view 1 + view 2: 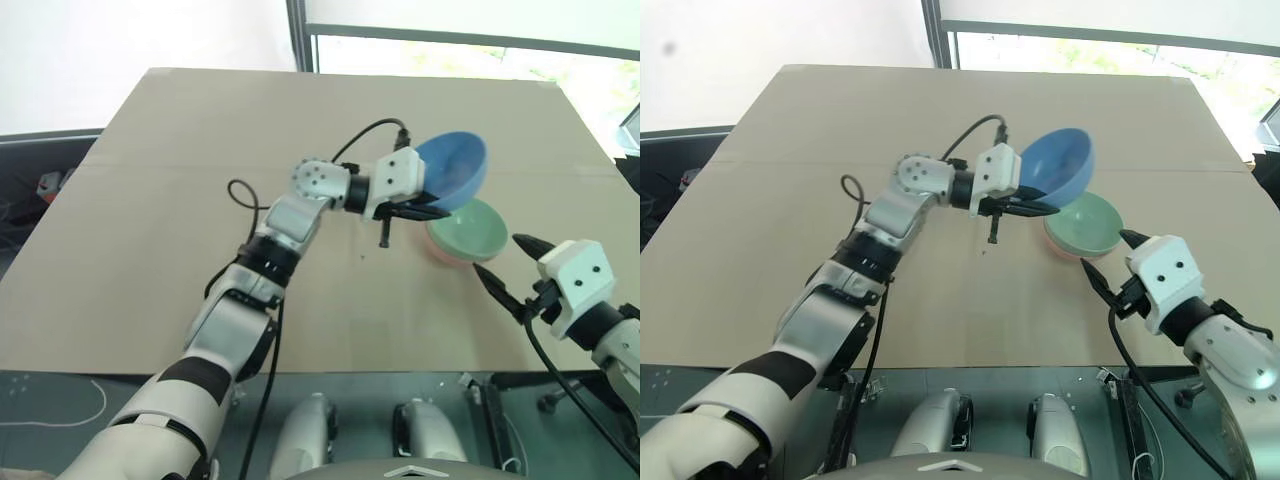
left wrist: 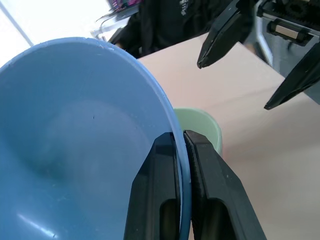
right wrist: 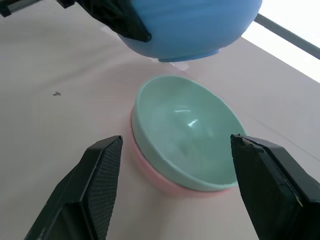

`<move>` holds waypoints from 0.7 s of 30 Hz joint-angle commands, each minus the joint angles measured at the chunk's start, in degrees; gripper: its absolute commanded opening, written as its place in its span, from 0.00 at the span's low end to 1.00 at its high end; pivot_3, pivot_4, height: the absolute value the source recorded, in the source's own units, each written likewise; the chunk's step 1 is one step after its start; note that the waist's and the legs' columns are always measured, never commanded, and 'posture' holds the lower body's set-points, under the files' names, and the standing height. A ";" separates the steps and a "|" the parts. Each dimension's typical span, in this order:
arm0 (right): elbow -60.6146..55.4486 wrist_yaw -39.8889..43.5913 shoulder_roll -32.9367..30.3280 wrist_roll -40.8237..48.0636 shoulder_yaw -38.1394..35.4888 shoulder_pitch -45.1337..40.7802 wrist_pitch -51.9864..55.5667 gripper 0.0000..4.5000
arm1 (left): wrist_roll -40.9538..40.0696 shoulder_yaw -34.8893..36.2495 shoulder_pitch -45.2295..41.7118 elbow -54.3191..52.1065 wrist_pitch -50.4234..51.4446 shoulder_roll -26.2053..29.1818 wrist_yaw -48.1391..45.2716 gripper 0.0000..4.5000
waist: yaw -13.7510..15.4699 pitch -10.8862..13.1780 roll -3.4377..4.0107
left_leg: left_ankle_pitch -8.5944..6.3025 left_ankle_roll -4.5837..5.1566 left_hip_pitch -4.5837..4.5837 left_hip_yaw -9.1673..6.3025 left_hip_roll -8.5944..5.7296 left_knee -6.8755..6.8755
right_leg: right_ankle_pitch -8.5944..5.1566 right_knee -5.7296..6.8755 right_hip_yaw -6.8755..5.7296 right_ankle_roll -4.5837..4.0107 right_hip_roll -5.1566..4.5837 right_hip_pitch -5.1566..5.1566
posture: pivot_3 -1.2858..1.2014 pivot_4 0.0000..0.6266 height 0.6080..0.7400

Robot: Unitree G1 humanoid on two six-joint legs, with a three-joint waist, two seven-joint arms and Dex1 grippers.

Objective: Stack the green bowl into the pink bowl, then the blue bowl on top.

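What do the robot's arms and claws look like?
The left arm is silvery grey with black bands and a round knuckle dotted with small holes. A thin black cable loops over it to a blocky white wrist. The left gripper has two thin, pointed black fingers. The right gripper has the same black fingers on a white block with small dark dots, and its own black cable.

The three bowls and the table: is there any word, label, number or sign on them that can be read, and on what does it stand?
None: no text is readable. The blue bowl, the green bowl, the pink bowl and the table are plain.
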 commanded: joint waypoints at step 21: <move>1.65 8.56 -1.00 6.79 -6.80 9.14 -5.54 0.81 | -12.53 16.56 20.41 -22.39 17.75 10.81 1.45 0.57 | -0.35 -0.02 0.04 | 0.00 -0.01 0.07 0.03 0.34 0.04 | -0.02 0.08 0.08 0.04 0.01 0.03 | 0.52 0.24 1.00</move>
